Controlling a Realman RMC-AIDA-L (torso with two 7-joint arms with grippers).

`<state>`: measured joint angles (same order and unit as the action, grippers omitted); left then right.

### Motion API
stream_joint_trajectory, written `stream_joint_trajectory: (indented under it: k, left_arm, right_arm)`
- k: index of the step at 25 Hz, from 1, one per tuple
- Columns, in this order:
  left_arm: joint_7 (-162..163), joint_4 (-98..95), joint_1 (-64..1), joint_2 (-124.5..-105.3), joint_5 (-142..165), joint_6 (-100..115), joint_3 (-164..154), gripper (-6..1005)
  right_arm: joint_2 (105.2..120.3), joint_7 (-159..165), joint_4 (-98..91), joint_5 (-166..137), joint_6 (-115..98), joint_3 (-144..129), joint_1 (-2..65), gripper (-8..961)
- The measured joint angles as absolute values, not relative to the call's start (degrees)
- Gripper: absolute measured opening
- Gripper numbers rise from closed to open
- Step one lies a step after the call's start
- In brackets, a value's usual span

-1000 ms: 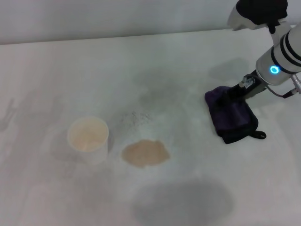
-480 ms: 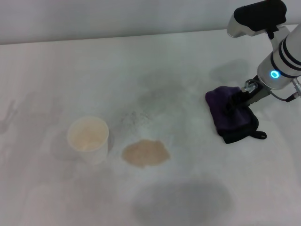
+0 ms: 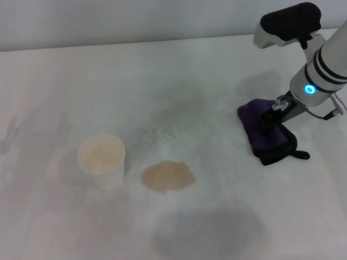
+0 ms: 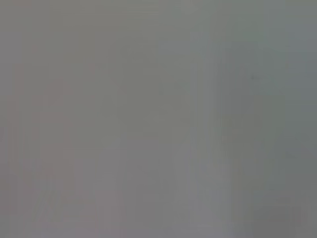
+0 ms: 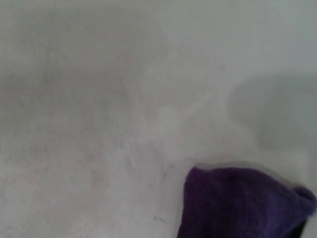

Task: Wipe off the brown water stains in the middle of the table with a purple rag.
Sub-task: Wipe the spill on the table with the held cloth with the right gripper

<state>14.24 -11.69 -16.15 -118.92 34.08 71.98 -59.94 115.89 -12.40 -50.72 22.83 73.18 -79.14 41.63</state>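
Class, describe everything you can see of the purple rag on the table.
The purple rag is a small folded dark purple cloth, soft-looking, with black edging and a small black loop at its near end. It lies on the white table, far right of the brown stain. The right gripper presses into its top.

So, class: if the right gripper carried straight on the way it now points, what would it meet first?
The right gripper points down and leftward into the purple rag; it appears already on it, so the rag comes first, then the table beneath.

paper cup (image 3: pixel 101 155) | upright, open top, pale tan inside | grey speckled smudges (image 3: pixel 156 134) | just beyond it
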Motion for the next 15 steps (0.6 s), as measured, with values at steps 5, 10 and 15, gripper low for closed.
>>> stream_joint_trajectory:
  k: [5,10,15]
  left_arm:
    - [14.23,-11.69,-15.94,-118.92,34.1,72.08,-59.94,862]
    - [14.59,-11.63,-15.51,-118.99,34.11,72.43,-61.42,862]
    - [14.59,-11.63,-15.39,-119.05,34.02,72.51,-61.59,862]
  right_arm:
    - [115.86,-12.43,-53.05,25.98,73.48,-81.7,41.33,175]
    - [116.03,-12.23,-57.36,28.7,73.54,-88.59,41.01,133]
    - [116.03,-12.42,-60.06,34.34,72.73,-95.28,41.48,126]
